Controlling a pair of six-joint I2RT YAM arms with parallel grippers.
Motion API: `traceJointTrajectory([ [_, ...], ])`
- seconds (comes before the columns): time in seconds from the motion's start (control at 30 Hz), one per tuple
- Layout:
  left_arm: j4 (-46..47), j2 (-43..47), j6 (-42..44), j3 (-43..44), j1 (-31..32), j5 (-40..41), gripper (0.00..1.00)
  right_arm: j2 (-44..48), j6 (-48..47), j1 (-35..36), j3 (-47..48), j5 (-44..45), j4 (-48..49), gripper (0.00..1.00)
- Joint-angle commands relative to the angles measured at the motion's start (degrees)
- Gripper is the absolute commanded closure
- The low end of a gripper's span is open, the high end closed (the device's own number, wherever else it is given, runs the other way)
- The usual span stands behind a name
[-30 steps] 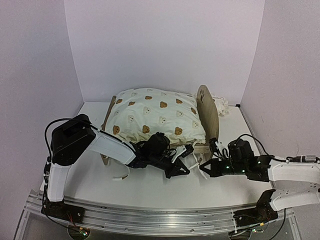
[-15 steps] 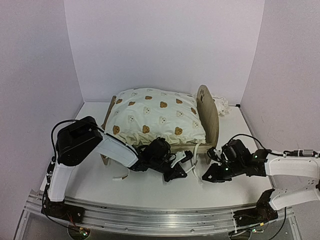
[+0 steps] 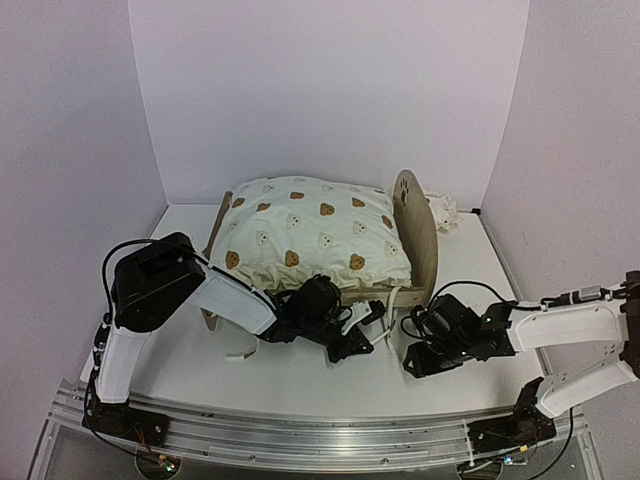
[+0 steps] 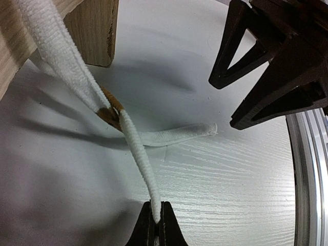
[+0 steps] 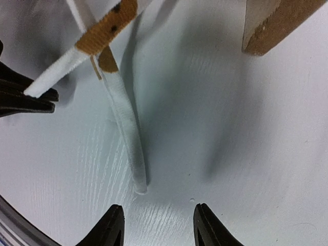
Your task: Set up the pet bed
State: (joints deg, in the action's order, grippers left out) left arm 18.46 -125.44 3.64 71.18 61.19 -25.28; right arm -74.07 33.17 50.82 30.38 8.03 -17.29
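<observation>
1. The pet bed (image 3: 415, 232) stands mid-table toward the far edge, with its headboard at the right end. The bear-print cushion (image 3: 310, 235) lies on the frame.
2. Two white ties come off the frame's near side beside the near-right leg (image 5: 271, 23) and meet at a tan tab (image 5: 105, 28).
3. Left gripper (image 4: 156, 228): jaws together, clamped on the end of the held tie (image 4: 136, 148). The tie runs taut from the tab toward the table's (image 3: 300, 375) near edge.
4. Right gripper (image 5: 156, 225): jaws apart with nothing between them, low over the table just to the right of the left gripper.
5. Key relation: the loose tie (image 5: 128, 143) lies flat on the table, its free end just ahead of the right claw's gap. Its long axis runs away from the claw, back toward the tab and frame. The right arm is nearer; the left is occupied.
6. Judgement: the next move looks like a short advance along the tie's axis, then closing on the free end. The closing line already crosses the tie, so little wrist turn seems needed.
7. Risk: the tie is thin and flat on the table, so the fingertips may skid over it.
</observation>
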Motion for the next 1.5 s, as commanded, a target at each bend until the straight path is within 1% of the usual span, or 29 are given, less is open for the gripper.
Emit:
traceJointTrajectory([
  [0.0, 1.53, 0.94, 0.48, 0.05, 0.05, 0.62, 1.0, -3.46, -3.85, 0.97, 3.88, 5.34, -0.15, 0.54],
  [0.1, 1.58, 0.76, 0.29, 0.3, 0.07, 0.5, 1.0, -7.34, -6.25, 1.6, 5.85, 4.16, -0.24, 0.54],
  [0.2, 1.6, 0.73, 0.09, 0.53, 0.07, 0.58, 1.0, -9.74, -6.01, 1.8, 5.9, 2.75, -0.05, 0.55],
  [0.3, 1.58, 0.77, -0.12, 0.38, 0.07, 0.59, 1.0, -10.94, -4.69, 1.91, 4.43, 2.1, 0.14, 0.59],
  [0.37, 1.58, 0.82, -0.38, 0.18, 0.07, 0.49, 1.0, -11.58, -3.43, 1.89, 3.25, 2.22, -0.02, 0.68],
  [0.4, 1.58, 0.88, -0.46, 0.06, 0.07, 0.43, 1.0, -11.74, -2.86, 1.91, 2.62, 2.33, -0.17, 0.78],
  [0.47, 1.31, 0.88, -0.56, 0.03, 0.05, 0.38, 1.0, -11.27, -1.67, 1.89, 2.08, 2.37, -0.51, 0.93],
  [0.5, 1.25, 0.86, -0.56, 0.02, 0.07, 0.38, 1.0, -10.74, -1.27, 1.87, 1.91, 2.39, -0.61, 0.98],
  [0.53, 1.23, 0.81, -0.56, 0.0, 0.07, 0.4, 1.0, -10.08, -1.04, 1.86, 1.83, 2.42, -0.64, 1.0],
  [0.67, 1.2, 0.48, -0.18, 0.14, 0.07, 0.52, 1.0, -6.22, -2.03, 0.72, 3.69, 1.12, -0.83, 1.0],
  [0.93, 1.14, -0.06, 0.93, 1.04, 0.07, 0.63, 1.0, 2.68, 1.28, -8.41, 4.35, -9.77, -0.99, 1.0],
  [1.13, 0.62, -0.14, 3.16, 0.9, 0.06, -0.62, 1.0, 5.23, 2.44, -9.83, 5.66, -13.59, -1.08, 1.0],
  [1.17, 0.5, -0.05, 3.75, 0.8, 0.06, -0.93, 0.97, 5.55, 2.77, -9.86, 6.09, -13.77, -1.07, 1.0],
  [1.2, 0.46, 0.14, 4.28, 0.68, 0.06, -1.11, 0.91, 5.84, 3.11, -9.83, 6.5, -13.79, -1.07, 1.0],
  [1.3, 0.35, 1.45, 5.8, 0.45, 0.07, -0.35, 0.64, 6.47, 4.28, -9.85, 7.73, -13.13, -1.12, 1.0],
  [1.4, 0.34, 4.87, 7.0, -0.82, 0.07, 0.75, 0.56, 7.12, 5.65, -9.86, 8.77, -11.96, -1.16, 1.0],
  [1.47, 3.02, 7.84, 7.12, -3.88, 0.07, 0.47, 0.53, 7.33, 6.16, -9.85, 9.3, -10.76, -1.09, 1.0],
])
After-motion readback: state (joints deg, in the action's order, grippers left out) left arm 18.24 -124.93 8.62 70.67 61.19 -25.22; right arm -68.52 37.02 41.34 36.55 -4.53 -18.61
